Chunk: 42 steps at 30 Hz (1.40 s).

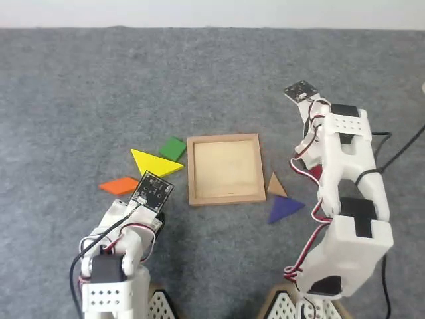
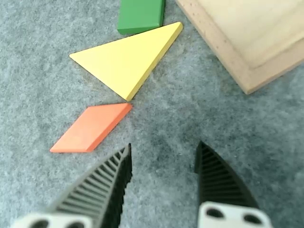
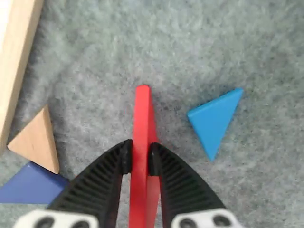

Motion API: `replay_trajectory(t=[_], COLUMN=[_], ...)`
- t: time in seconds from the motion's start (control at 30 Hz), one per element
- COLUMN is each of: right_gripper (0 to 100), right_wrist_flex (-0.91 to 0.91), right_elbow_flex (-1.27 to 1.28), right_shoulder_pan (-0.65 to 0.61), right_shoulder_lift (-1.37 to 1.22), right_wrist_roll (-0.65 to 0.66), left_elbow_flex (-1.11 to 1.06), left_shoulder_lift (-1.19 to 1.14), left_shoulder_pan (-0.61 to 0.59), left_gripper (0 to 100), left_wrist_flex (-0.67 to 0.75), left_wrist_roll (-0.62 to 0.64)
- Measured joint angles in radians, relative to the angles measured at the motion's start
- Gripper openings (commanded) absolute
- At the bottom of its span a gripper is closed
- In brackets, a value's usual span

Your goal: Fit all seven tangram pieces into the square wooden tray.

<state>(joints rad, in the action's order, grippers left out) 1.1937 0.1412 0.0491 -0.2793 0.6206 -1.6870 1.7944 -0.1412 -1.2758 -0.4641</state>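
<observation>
The square wooden tray [image 1: 226,197] lies mid-table with nothing in it. To its left lie a green piece [image 1: 172,147], a yellow triangle [image 1: 156,163] and an orange parallelogram [image 1: 119,186]. My left gripper [image 2: 164,166] hangs open just short of the orange parallelogram [image 2: 90,128] and the yellow triangle [image 2: 126,61], holding nothing. To the tray's right, my right gripper [image 3: 140,152] is shut on a red piece [image 3: 142,118] held on edge over the carpet. A light blue triangle [image 3: 213,121], a wooden triangle [image 3: 37,140] and a dark blue triangle [image 3: 31,185] lie around it.
Grey carpet covers the table. The tray's edge [image 3: 16,61] lies left of the wooden triangle [image 1: 275,185] and the dark blue triangle [image 1: 285,208]. The right arm's body [image 1: 345,199] stands over the carpet right of those pieces. The green piece [image 2: 141,15] sits beside the tray corner [image 2: 247,71].
</observation>
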Motion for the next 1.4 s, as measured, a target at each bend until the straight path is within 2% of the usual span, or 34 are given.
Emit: replay_trajectory(t=[0.2,0.37,0.6,0.77,0.87,1.27,1.4], right_gripper=[0.7,0.8,0.8,0.8,0.8,1.1,6.4], right_wrist_flex=[0.104,0.212,0.235,0.141,0.091,0.080,0.054], right_elbow_flex=[-0.048,-0.133,-0.193,-0.199,-0.201,-0.199,-0.199], right_shoulder_pan=[0.000,-0.083,-0.336,-0.572,-0.644,-0.706,-0.695], right_shoulder_lift=[0.041,0.121,0.157,0.150,0.110,-0.008,-0.044], right_wrist_roll=[-0.034,-0.061,-0.153,-0.207,-0.229,-0.236,-0.227], left_elbow_flex=[0.000,0.000,0.000,0.000,0.000,0.000,0.000], left_shoulder_lift=[0.000,0.000,0.000,0.000,0.000,0.000,0.000], left_shoulder_pan=[0.000,0.000,0.000,0.000,0.000,0.000,0.000], left_gripper=[21,21,21,21,21,21,21], left_wrist_flex=[0.000,0.000,0.000,0.000,0.000,0.000,0.000], left_wrist_roll=[0.000,0.000,0.000,0.000,0.000,0.000,0.000])
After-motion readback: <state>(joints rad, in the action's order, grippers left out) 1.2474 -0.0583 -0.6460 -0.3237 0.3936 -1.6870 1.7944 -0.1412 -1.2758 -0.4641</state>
